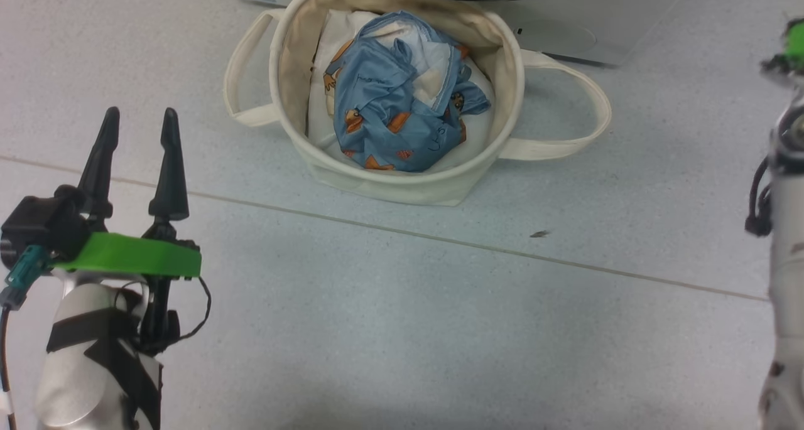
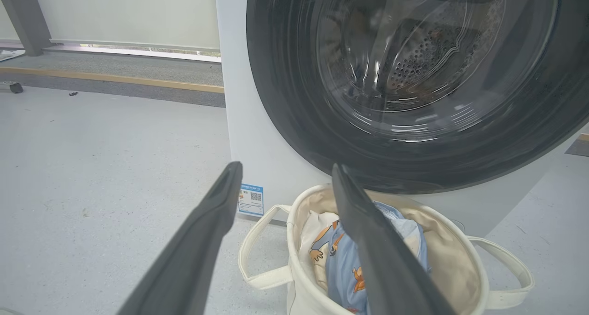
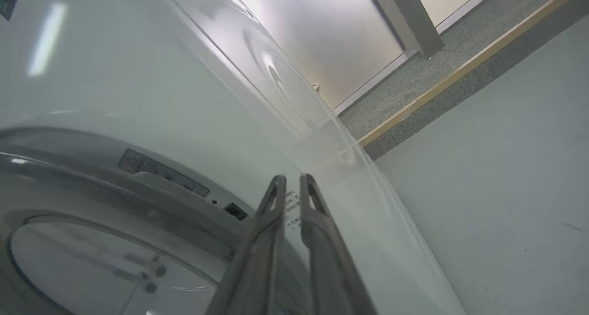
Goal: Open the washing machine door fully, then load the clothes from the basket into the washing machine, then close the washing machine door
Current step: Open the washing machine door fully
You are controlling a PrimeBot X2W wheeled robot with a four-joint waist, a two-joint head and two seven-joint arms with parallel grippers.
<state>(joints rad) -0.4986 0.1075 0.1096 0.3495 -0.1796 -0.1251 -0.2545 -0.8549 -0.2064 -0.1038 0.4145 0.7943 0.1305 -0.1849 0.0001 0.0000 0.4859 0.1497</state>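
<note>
Zero of three steps done, by my read: washing machine door (image 2: 414,76) looks closed, clothes (image 1: 402,97) all in basket (image 1: 402,185) on floor (image 1: 440,304) below it. Left pincer (image 1: 141,113) spread, empty, near basket. Right pincer (image 3: 293,179) nearly pressed together, empty, close to washing machine (image 3: 115,76) front.

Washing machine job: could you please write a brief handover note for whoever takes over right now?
Left claw: open, empty, over the floor left of the basket.
Right claw: nearly shut, empty, by the white front of the washing machine.
Clothes: in the basket, below the washing machine door.
Door: how far open is unclear.
Done: no loading seen.
Left: open fully, load, close.
</note>
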